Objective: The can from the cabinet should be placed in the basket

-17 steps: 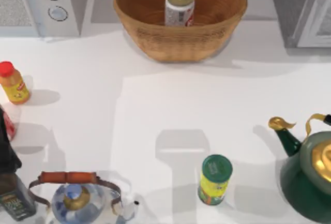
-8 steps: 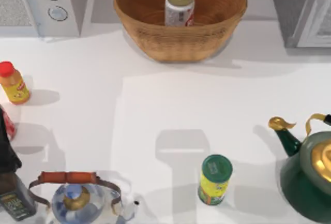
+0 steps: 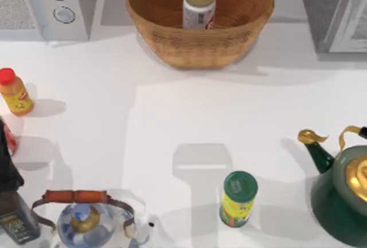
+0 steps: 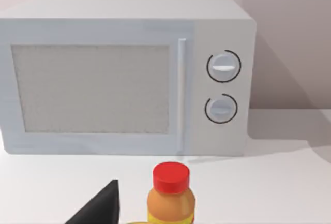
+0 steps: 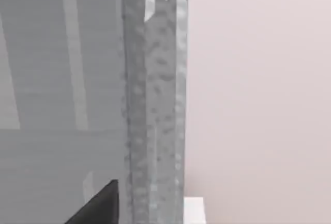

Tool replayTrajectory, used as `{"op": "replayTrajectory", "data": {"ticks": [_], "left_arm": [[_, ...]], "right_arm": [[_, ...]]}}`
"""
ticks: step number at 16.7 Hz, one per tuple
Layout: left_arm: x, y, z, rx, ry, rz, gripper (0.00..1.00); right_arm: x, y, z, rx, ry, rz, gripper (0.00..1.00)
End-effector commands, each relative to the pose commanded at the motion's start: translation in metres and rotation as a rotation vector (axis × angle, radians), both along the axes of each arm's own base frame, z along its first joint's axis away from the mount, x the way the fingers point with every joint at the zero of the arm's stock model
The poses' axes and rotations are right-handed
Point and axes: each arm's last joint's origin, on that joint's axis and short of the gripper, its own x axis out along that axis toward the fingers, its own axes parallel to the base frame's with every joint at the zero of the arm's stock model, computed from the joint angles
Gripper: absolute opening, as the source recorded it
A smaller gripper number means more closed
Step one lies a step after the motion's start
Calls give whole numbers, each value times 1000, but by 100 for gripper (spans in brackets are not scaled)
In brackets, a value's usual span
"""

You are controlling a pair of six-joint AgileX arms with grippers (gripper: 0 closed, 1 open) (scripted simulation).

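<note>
At the back of the table, in the middle, the can point(image 3: 199, 8) stands upright inside the basket point(image 3: 172, 42), its pale gold top facing up and a bit of red showing low on its side; the woven wall rises around it on all sides. No gripper touches the can. The left gripper's dark finger point(image 4: 98, 208) appears in the left wrist view, pointed toward the white microwave point(image 4: 124, 74) and an orange bottle with a red cap point(image 4: 170, 195) just in front of it, so this gripper sits at the table's left side, well apart from the can; whether its fingers are spread or closed cannot be told. The right gripper's dark finger point(image 5: 98, 206) appears in the right wrist view close to the grey speckled cabinet point(image 5: 155, 105), which from above stands at the back right corner point(image 3: 330, 10), to the right of the basket and apart from it; its finger spacing cannot be told either. Nearer the front stand a yellow-green canister with a dark green lid point(image 3: 238, 198), a green kettle point(image 3: 341, 199) and a glass kettle point(image 3: 86, 222).
</note>
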Motion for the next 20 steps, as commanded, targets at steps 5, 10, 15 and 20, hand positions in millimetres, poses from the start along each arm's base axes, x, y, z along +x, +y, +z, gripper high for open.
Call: {"op": "replayTrajectory", "data": {"ticks": [5, 10, 15, 20], "left_arm": [[0, 0, 0, 0, 0, 0, 100], [0, 0, 0, 0, 0, 0, 100], [0, 0, 0, 0, 0, 0, 100], [0, 0, 0, 0, 0, 0, 100]], "right_arm": [[-2, 6, 110, 34, 19, 1, 100], [-22, 50, 198, 23, 12, 2, 100], [-33, 74, 226, 0, -1, 2, 100], [-31, 74, 227, -4, -4, -1, 100]]}}
